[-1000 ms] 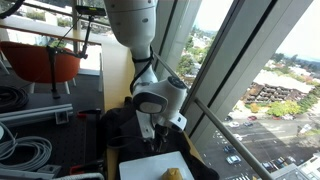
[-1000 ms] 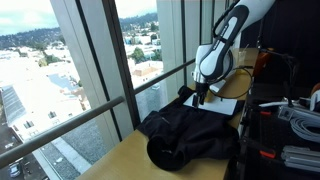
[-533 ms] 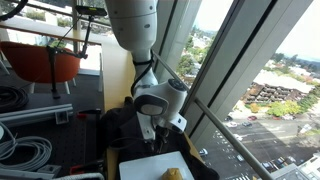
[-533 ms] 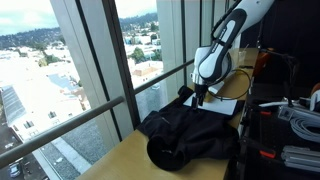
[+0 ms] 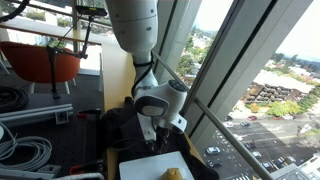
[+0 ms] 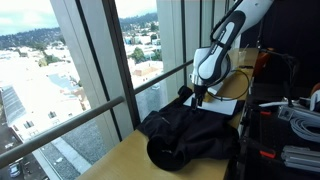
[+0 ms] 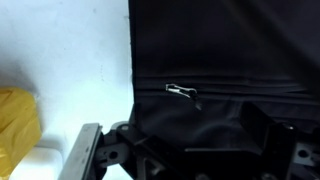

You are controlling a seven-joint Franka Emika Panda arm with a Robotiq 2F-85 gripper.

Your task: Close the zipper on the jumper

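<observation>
Arm (image 6: 236, 24) angled down, hand (image 6: 200, 98) just above jumper (image 6: 190, 135)

The tan tabletop (image 6: 115, 160) runs along the window glass. A black jumper (image 6: 190, 135) lies bunched on it, covering most of its width. A white sheet (image 5: 150, 166) lies flat beside the jumper, meeting the jumper's edge, with a yellow thing (image 7: 15, 115) on the sheet, apart from the jumper.

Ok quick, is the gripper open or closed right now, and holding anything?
Gripper: open, above the black jumper, holding nothing; the zipper pull is not gripped.
</observation>
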